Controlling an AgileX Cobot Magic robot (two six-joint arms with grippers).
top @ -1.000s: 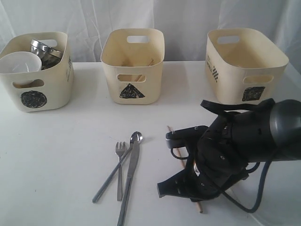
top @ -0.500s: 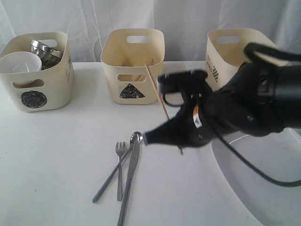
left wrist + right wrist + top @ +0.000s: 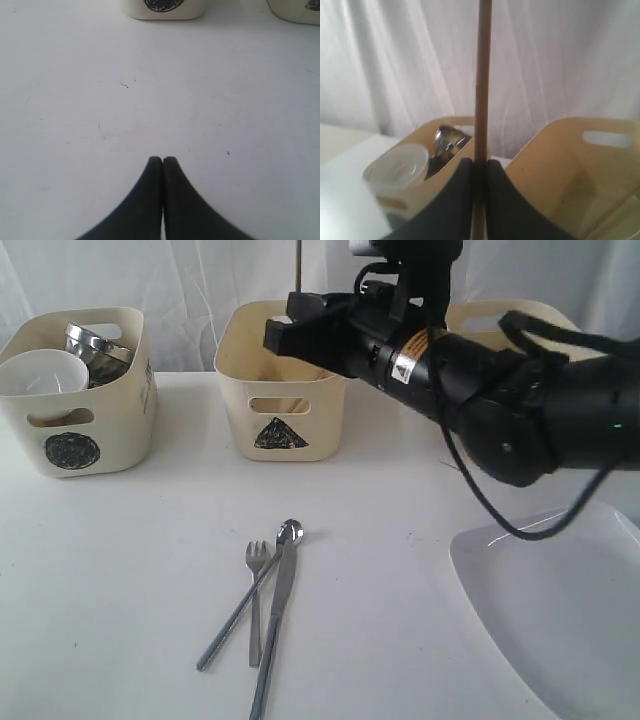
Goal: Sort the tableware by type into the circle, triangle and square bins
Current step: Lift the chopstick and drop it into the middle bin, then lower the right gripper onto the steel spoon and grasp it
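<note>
One wooden chopstick stands upright in my right gripper, jaws pinched tight on it, with most of its length above my fingertips. It is light, stiff and thin, so I judge it could pivot; a hold nearer its middle would steady it. The triangle bin lies open just beneath me with nothing between. The steel cutlery and plate lie well below. My left gripper is closed and empty.

White curtain behind white table
</note>
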